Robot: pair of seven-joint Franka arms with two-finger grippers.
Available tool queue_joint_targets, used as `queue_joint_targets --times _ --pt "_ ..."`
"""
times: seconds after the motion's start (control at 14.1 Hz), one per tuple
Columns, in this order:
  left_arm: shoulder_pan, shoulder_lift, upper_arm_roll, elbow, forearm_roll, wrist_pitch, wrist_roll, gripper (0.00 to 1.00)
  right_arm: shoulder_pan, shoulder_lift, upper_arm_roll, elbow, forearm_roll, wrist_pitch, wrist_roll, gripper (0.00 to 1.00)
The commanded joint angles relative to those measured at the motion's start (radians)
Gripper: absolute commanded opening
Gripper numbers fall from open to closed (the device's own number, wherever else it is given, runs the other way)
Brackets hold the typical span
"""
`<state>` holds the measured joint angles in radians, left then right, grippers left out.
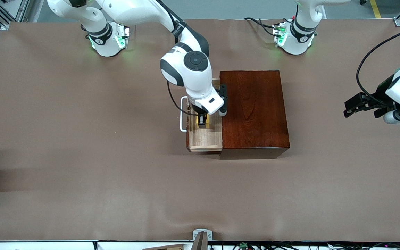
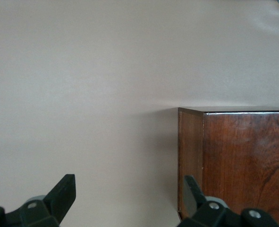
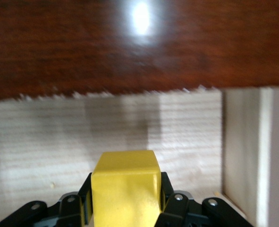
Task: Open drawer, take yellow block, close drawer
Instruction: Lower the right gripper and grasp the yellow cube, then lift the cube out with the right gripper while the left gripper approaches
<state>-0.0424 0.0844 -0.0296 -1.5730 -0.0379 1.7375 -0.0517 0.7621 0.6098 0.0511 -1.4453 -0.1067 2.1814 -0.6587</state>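
The right gripper (image 1: 202, 121) was down in the open drawer (image 1: 205, 139) — clamped on the yellow block (image 3: 125, 191). The left gripper (image 1: 354, 107) waited with fingers spread — over the counter (image 1: 82, 139), beside the wooden box (image 1: 253, 111).

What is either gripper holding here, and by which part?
The right gripper, down in the open light-wood drawer, clamps the small yellow cube by two facing sides. The left gripper holds nothing.

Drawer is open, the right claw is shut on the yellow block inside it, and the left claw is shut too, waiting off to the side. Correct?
Not quite: the left claw is open, per the left wrist view. Otherwise right.
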Motion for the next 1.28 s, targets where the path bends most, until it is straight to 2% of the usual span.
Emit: queue_joint_targets --times 0.0,0.35,0.78,1.06,1.21 --pt "0.006 -0.003 -0.004 -0.001 -0.008 0.005 0.009 1.0 -0.014 -0.025 0.013 -0.001 -0.002 -0.023 0.004 0.0" --pt "0.007 -0.003 -0.004 -0.001 -0.008 0.004 0.009 1.0 -0.02 -0.039 0.01 0.017 0.065 -0.026 0.019 0.0" --pt "0.007 -0.002 -0.004 -0.002 -0.008 0.004 0.009 1.0 -0.06 -0.076 0.012 0.025 0.088 -0.058 0.056 0.0" --pt "-0.002 -0.003 -0.004 -0.001 -0.008 0.001 0.007 1.0 -0.157 -0.139 0.012 0.025 0.177 -0.103 0.056 0.0" --pt "0.001 -0.003 -0.004 0.001 -0.011 -0.001 0.007 1.0 -0.222 -0.179 0.012 0.022 0.183 -0.162 0.057 0.0"
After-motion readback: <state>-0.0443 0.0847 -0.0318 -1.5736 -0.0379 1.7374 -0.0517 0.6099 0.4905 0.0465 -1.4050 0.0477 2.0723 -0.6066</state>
